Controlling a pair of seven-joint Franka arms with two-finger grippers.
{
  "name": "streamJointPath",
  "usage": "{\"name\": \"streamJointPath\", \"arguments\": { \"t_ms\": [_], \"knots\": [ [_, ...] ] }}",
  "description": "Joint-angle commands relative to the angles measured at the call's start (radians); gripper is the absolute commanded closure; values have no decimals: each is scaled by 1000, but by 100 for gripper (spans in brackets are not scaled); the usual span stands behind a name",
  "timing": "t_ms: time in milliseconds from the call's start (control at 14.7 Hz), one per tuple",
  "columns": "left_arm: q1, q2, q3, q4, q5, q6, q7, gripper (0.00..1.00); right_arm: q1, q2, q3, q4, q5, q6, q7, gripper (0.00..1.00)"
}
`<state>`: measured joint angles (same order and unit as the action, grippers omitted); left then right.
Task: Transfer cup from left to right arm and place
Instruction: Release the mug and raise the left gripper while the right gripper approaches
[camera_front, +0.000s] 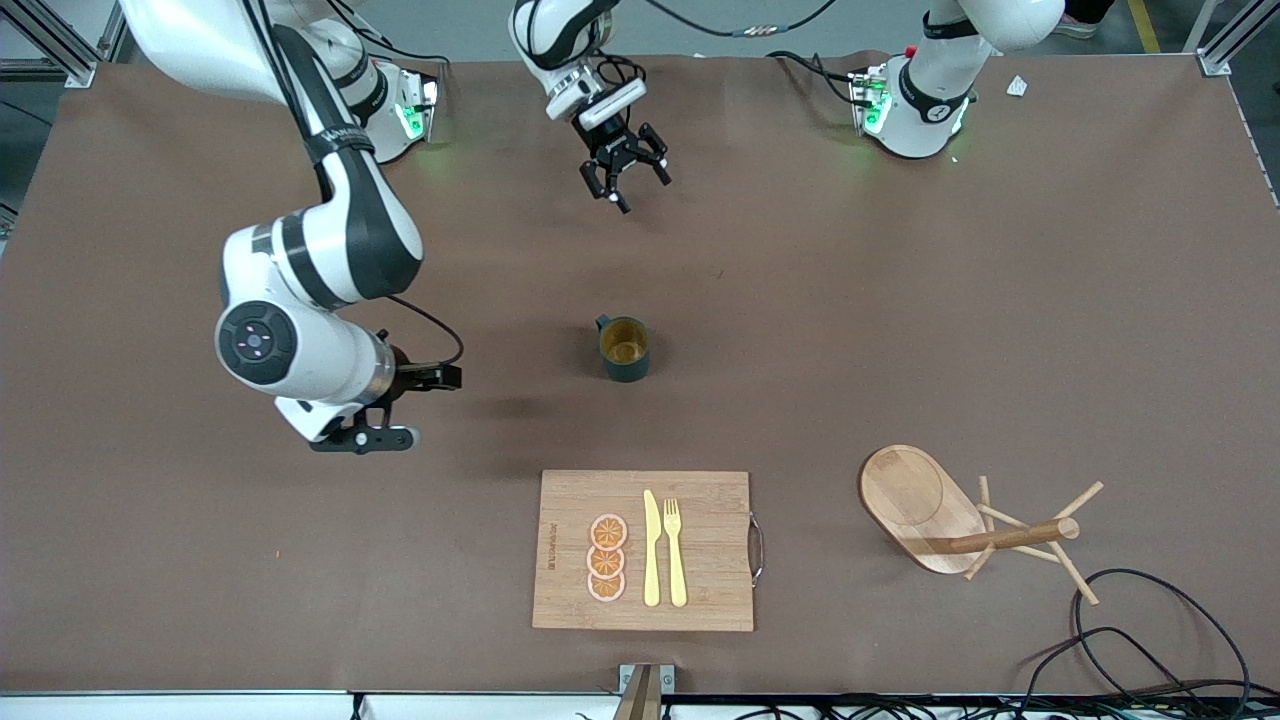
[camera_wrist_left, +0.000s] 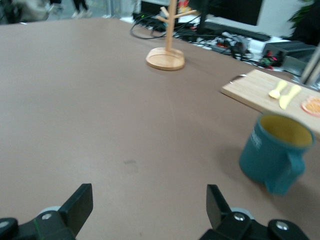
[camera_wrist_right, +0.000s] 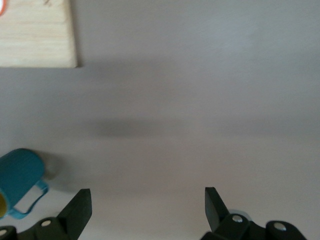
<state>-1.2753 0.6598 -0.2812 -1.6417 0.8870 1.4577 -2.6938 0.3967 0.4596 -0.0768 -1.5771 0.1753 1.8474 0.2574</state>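
Observation:
The dark teal cup (camera_front: 624, 348) with a mustard-tan inside stands upright on the brown table near its middle, touched by neither gripper. My left gripper (camera_front: 637, 187) is open and empty, in the air over the table between the cup and the robots' bases. In the left wrist view the cup (camera_wrist_left: 275, 150) lies ahead of the open left gripper (camera_wrist_left: 150, 200), off to one side. My right gripper (camera_front: 425, 407) is open and empty, high over the table beside the cup, toward the right arm's end. The right wrist view shows the open right gripper (camera_wrist_right: 147, 200) and the cup (camera_wrist_right: 20, 177) at the frame's edge.
A wooden cutting board (camera_front: 710, 540) with a yellow knife, a fork and orange slices lies nearer the front camera than the cup. A wooden peg stand (camera_front: 915, 505) stands toward the left arm's end. Black cables (camera_front: 1130, 640) lie at the table's near edge.

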Motion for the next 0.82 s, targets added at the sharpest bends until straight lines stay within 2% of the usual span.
{"name": "streamJointPath", "arguments": {
  "t_ms": [0,204,409,749],
  "knots": [
    [54,-276,-7,-228,-72,82,0,0,22,-12,-8,-61,73,58,19,0],
    [121,-383,-6,-244,-146,79,81,0,74,-12,-8,-80,81,69,81,0],
    [218,-468,-6,-241,-172,76,211,0,138,-21,-8,-101,82,76,170,0],
    [365,-607,-1,-230,-250,78,443,0,230,-55,-8,-202,82,202,290,0]
  ]
}}
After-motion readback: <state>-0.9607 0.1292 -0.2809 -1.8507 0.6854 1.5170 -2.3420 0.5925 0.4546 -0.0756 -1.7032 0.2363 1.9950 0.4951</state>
